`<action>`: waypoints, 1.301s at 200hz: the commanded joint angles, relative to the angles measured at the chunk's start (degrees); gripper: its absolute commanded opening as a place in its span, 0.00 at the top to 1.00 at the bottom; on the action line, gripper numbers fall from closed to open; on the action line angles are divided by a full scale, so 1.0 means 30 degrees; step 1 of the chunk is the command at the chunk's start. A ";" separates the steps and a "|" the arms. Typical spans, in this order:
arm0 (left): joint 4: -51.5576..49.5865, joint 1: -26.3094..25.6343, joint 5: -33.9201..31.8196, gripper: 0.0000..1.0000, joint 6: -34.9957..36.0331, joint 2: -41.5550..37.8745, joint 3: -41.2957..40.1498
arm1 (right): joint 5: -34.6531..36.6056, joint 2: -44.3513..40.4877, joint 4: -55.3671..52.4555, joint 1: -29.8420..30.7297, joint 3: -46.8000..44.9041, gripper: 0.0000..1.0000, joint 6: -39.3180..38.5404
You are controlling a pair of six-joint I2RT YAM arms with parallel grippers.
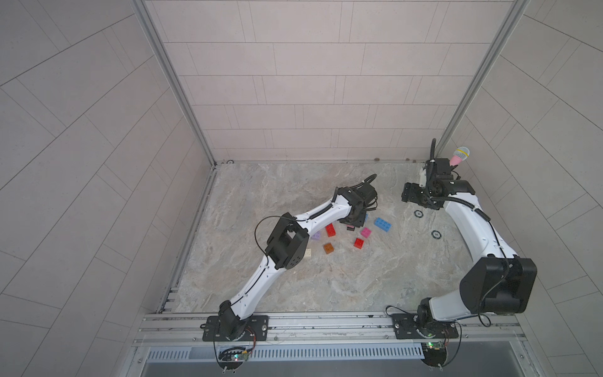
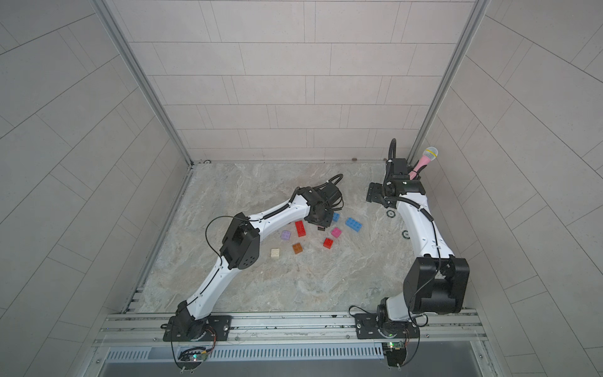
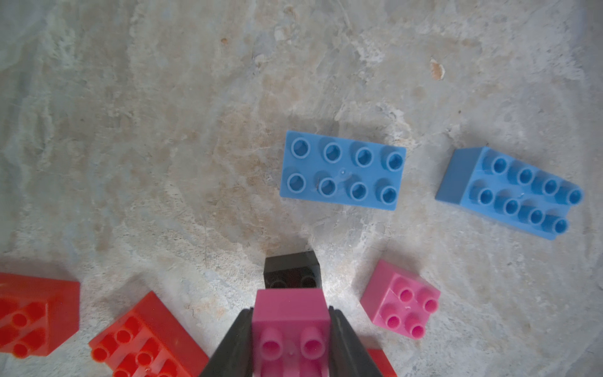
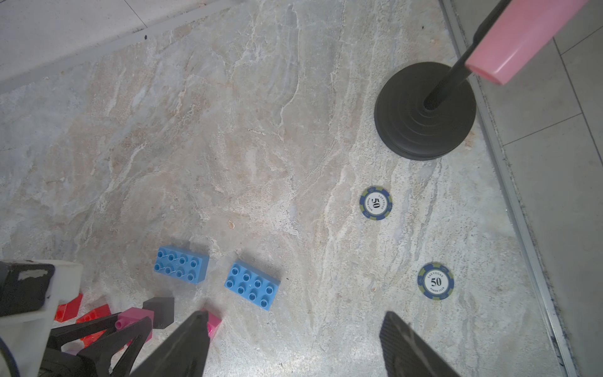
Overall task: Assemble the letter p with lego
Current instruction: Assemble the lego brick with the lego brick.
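pink brick [image 3: 289,329] clamped between the jaws of the left gripper [image 3: 290,311], studs facing back toward the wrist, low over the marbled surface [image 3: 163,130]. a black brick [image 3: 291,269] sits right at its far edge, touching or just short of it, can't tell from here. loose lego all round: a second pink square [image 3: 400,298] just beside, a blue oblong [image 3: 342,169] further out, another blue oblong [image 3: 509,192] near that, red bricks [image 3: 146,339] on the opposite side. the right gripper [image 4: 295,316] hangs well apart, jaws spread wide, nothing in them.

looks like the pink piece is meant for the black one. square the two faces up first, then push straight along the studs, no twisting. the hold is only on the side walls, so the pink brick could pivot. the black one lies loose on smooth stone and will likely skate away, so a brace from the right gripper would help.
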 commanded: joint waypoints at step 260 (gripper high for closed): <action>-0.3164 0.0846 0.0958 0.63 -0.0080 0.2473 0.0047 | -0.0059 0.0149 -0.0452 -0.0079 -0.0073 0.15 -0.0281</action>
